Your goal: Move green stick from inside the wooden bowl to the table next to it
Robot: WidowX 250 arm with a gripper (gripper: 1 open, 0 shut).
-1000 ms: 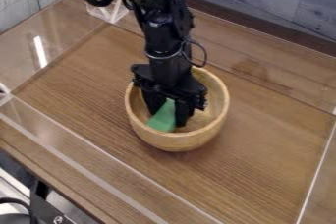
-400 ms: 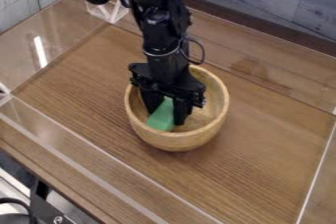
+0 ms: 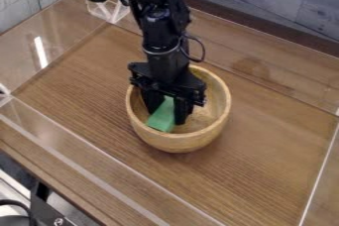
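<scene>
Partly hidden: green stick [image 3: 162, 117] in wooden bowl [image 3: 200, 131] | gripper [image 3: 169, 99]: narrow, grip unclear

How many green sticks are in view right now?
1: the green stick lies inside the wooden bowl, below the gripper. Another could be hidden behind the gripper.

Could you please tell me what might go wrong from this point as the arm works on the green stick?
The gripper is down inside the wooden bowl at the green stick, which leans at a slant and could slip or twist if the hold is poor. The bowl wall surrounds both, so a low sideways exit might catch the rim and drag the bowl across the table.
</scene>
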